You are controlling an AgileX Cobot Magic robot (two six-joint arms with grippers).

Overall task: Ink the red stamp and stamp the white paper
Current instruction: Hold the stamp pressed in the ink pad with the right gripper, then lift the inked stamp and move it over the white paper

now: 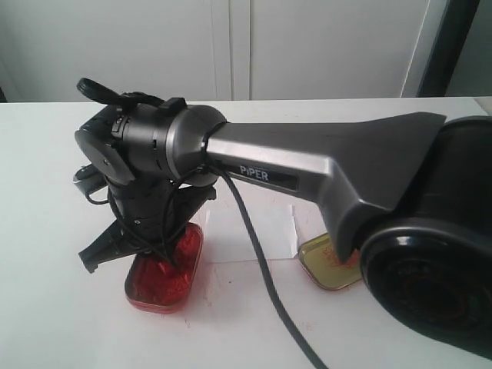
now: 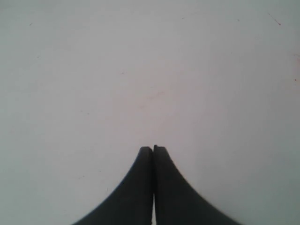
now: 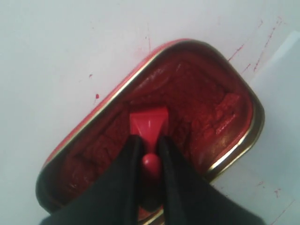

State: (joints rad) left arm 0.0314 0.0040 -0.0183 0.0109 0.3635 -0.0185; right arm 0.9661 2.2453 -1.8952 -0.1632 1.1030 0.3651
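The red stamp [image 3: 149, 123] stands base-down in the red paste of the oblong ink tin [image 3: 201, 98], and my right gripper [image 3: 149, 140] is shut on its knobbed handle. In the exterior view the right arm reaches across to the left. Its gripper [image 1: 157, 246] points down into the ink tin [image 1: 165, 280] and hides the stamp there. The white paper [image 1: 275, 234] lies just right of the tin; one corner of the paper [image 3: 281, 79] shows in the right wrist view. My left gripper [image 2: 153, 149] is shut on nothing over bare white tabletop.
A gold-coloured tin lid [image 1: 327, 265] with red smears lies right of the paper, partly under the right arm's base [image 1: 430, 269]. A black cable [image 1: 257, 254] from the arm trails over the paper. Red ink specks mark the table [image 3: 96, 96] around the tin.
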